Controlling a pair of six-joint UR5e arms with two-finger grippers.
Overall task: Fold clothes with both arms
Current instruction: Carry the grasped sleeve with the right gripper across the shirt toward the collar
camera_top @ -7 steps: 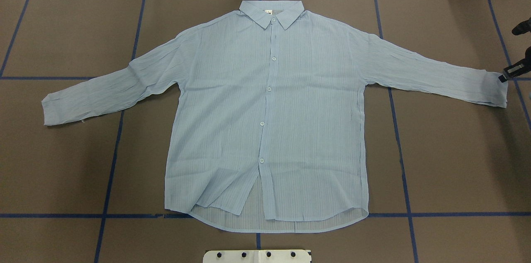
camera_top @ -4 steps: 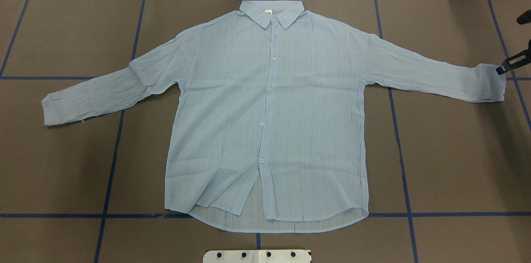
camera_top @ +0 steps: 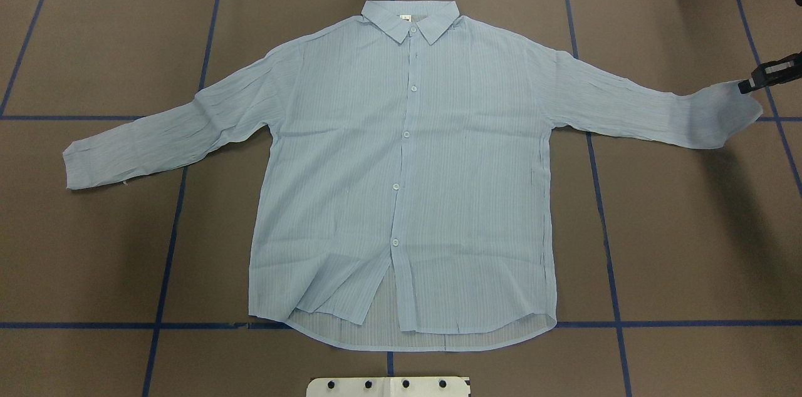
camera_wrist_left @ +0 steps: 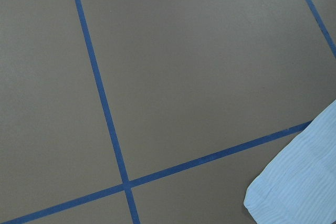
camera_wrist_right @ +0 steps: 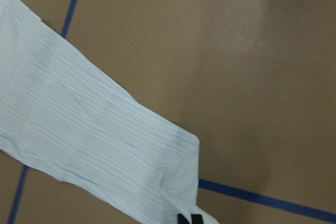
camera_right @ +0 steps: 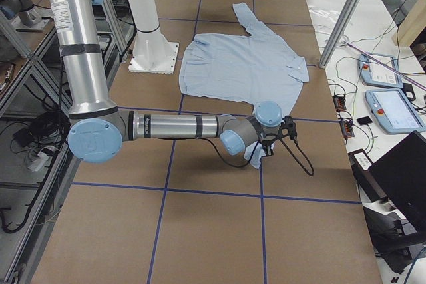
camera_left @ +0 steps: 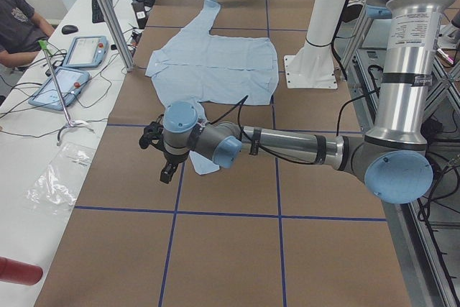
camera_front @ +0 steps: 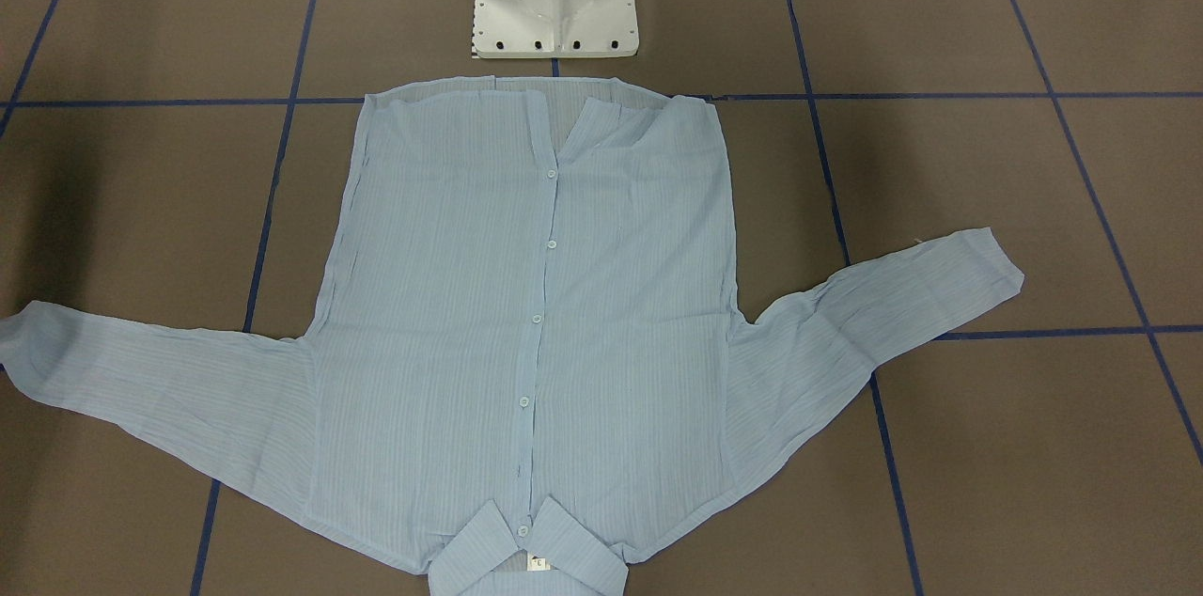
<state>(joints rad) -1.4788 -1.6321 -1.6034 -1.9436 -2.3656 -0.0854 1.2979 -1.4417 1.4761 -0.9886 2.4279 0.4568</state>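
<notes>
right hand grips the shirt by its lifted sleeve end; left hand: cannot tell.

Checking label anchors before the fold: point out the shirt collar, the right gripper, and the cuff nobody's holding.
shirt collar (camera_top: pixel 432 24): overhead view, flap beside top button.
right gripper (camera_top: pixel 747 85): overhead view, fingertips on lifted cuff (camera_top: pixel 727 110).
free cuff (camera_top: pixel 78 165): overhead view, flat sleeve end.

Blue-taped brown table; seemingly two tablets.
</notes>
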